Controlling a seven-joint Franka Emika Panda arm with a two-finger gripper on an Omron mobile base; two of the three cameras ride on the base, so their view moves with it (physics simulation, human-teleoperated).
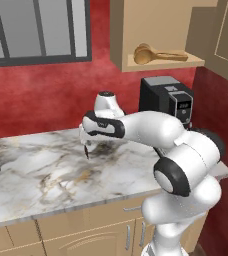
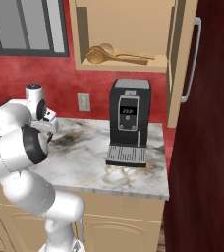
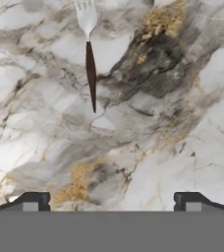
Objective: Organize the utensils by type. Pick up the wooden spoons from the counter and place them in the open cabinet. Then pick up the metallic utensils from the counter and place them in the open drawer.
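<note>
No readable text, coffee machine [image 2: 128,123] display — glowing digits, too small to read

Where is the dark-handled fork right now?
The fork lies flat on the marble counter, toward the hand view's upper left, ahead of the open gripper.

A: The arm [image 2: 20,142] folds low over the marble counter [image 2: 84,152], its hand bent down at the left!

B: And up to the hand's right, two wooden spoons [image 2: 116,55] lie on the open cabinet [image 2: 124,34] shelf, bowls nearest the hand, handles pointing away.

A: Below them, a black coffee machine [image 2: 128,123] stands on the counter, well to the hand's right, past a wall outlet [image 2: 83,102].
</note>
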